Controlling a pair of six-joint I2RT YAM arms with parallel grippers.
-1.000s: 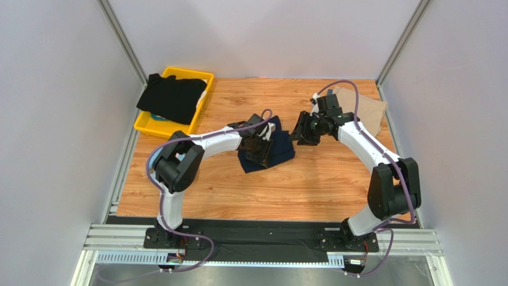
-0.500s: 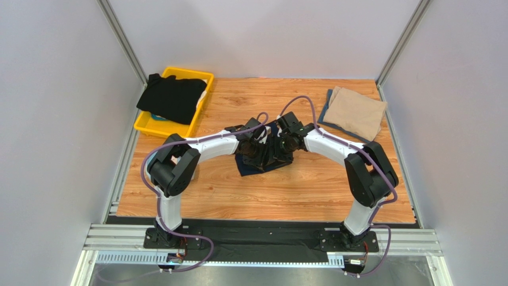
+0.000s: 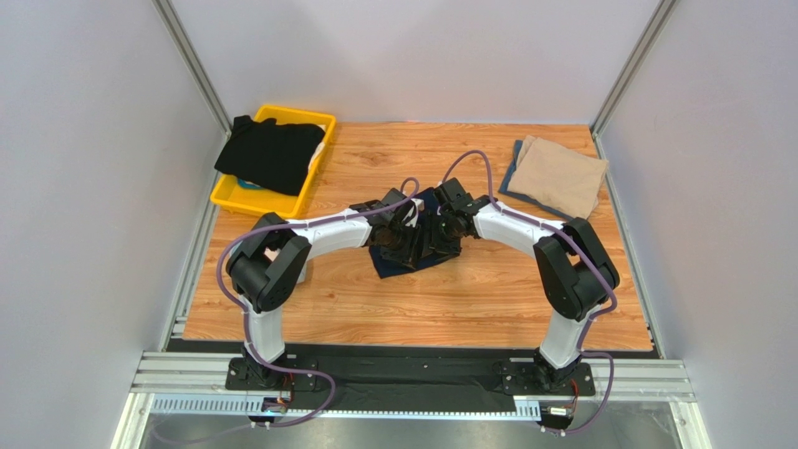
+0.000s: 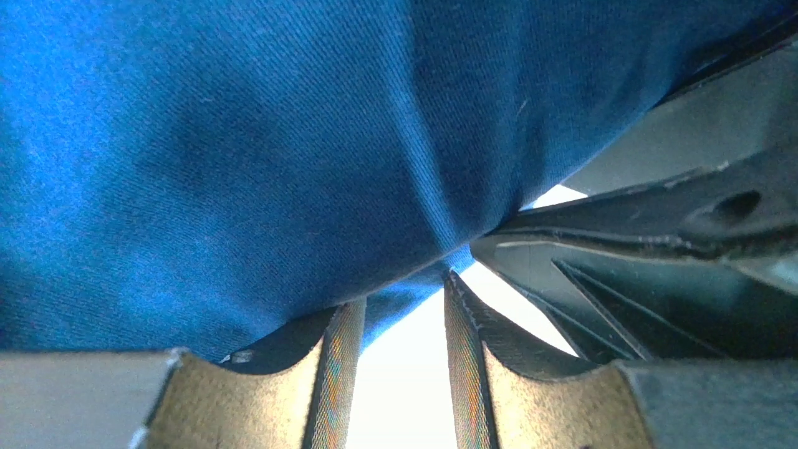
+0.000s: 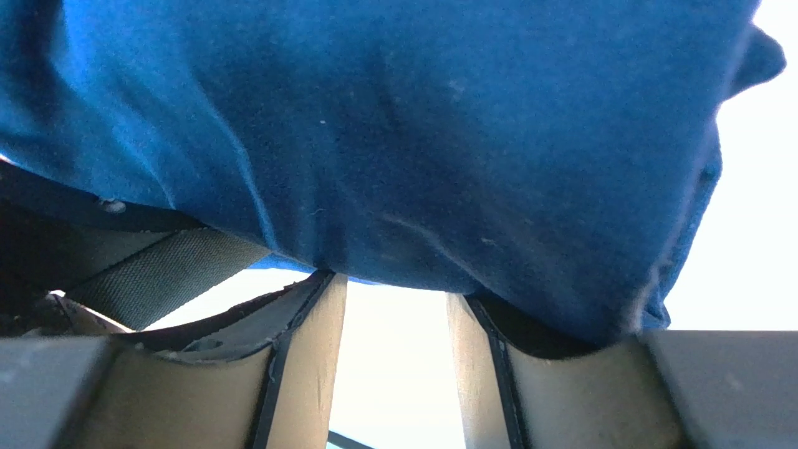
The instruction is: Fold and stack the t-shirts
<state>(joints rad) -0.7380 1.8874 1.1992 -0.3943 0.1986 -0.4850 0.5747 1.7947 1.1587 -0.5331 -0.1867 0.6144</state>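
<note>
1. Middle of the table: both arms arch in, and the left gripper [image 3: 405, 223] and right gripper [image 3: 442, 227] crowd together over the navy shirt [image 3: 393, 262], with barely any gap between them.
2. Far left corner: blocked by the yellow bin [image 3: 225, 200], with the black shirt [image 3: 272, 150] draped over it.
3. Far right corner: taken up by the folded tan shirt [image 3: 562, 178].
4. Far middle: bare wood between the bin and the tan shirt gives open passage.
5. Near strip of table [image 3: 421, 309]: open between the two arms.
6. Walls close in the left, right and far sides.
</note>
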